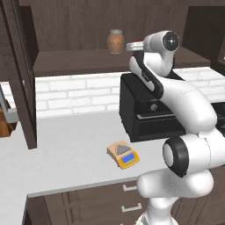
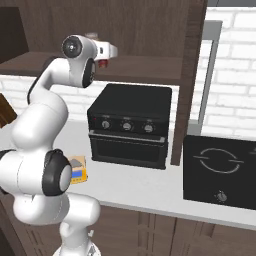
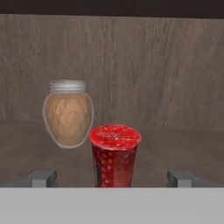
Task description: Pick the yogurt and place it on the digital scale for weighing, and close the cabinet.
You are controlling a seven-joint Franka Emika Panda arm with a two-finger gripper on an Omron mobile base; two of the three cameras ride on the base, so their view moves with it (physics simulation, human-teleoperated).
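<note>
The white arm rises in a tall bend, its hand held level and reaching into the open cabinet (image 1: 26, 88) above the desk (image 1: 66, 154). The tool (image 3: 113, 177) stands released, its two grey fingertips (image 3: 41, 177) spread wide to either side of the yogurt (image 3: 114, 155), not touching it. The yogurt is a small glossy red cup with a round lid, upright on the dark woodgrain cabinet shelf. Just behind and beside it stands a bulbous tan glass jar (image 3: 68, 116) with a grey lid. The flat yellow-orange digital scale (image 1: 123, 154) lies on the pale desk, near the boxy black oven (image 2: 130, 125).
</note>
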